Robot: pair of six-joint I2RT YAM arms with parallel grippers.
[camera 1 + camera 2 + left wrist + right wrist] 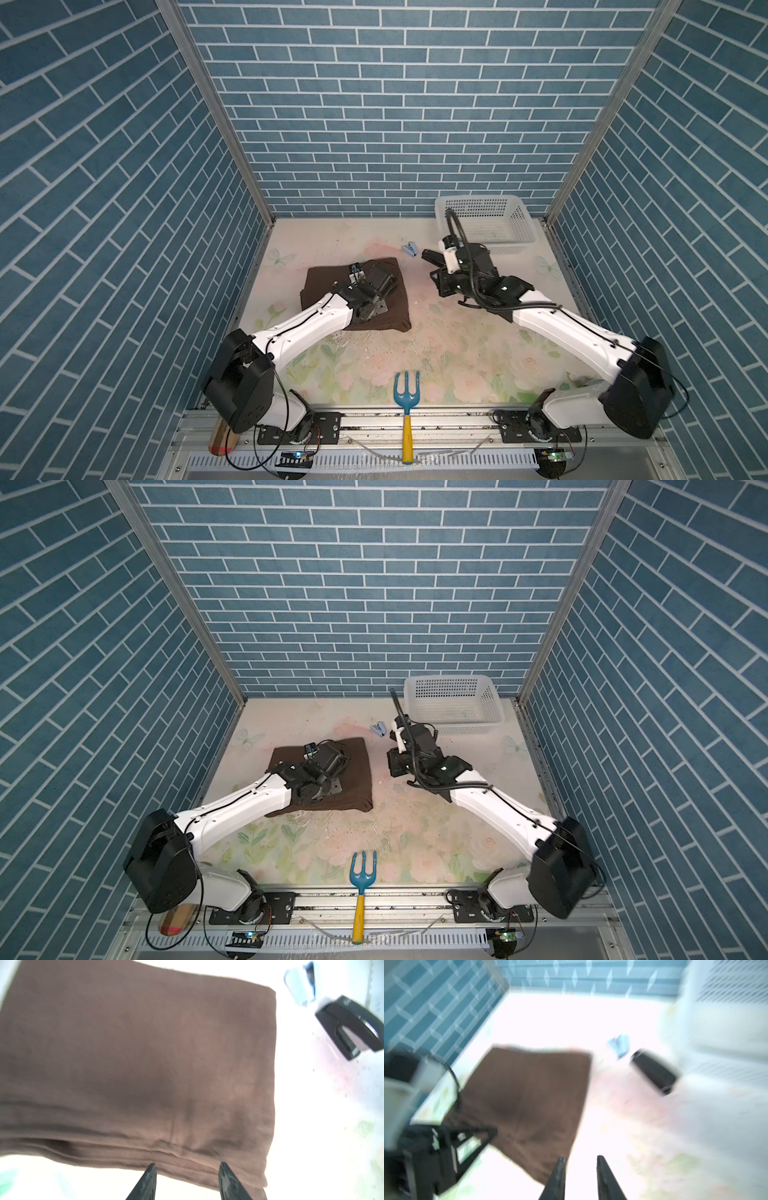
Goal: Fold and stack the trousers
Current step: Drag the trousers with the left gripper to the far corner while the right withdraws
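Note:
The dark brown trousers (pixel 324 282) (pixel 357 771) lie folded into a thick square on the left half of the table. My left gripper (pixel 376 311) hovers over their near part. In the left wrist view it (pixel 187 1165) is open, its tips over the layered edge of the trousers (pixel 145 1053) with nothing between them. My right gripper (pixel 437 286) hangs over bare table just right of the fold. In the right wrist view it (pixel 580 1157) is open by a narrow gap and empty, next to a corner of the trousers (pixel 529 1095).
A white mesh basket (pixel 498 249) (pixel 457 729) stands at the back right. A small blue item (pixel 409 249) and a black stapler (pixel 432 257) (pixel 349 1026) lie between the basket and the trousers. A blue garden fork (pixel 406 395) lies across the front edge.

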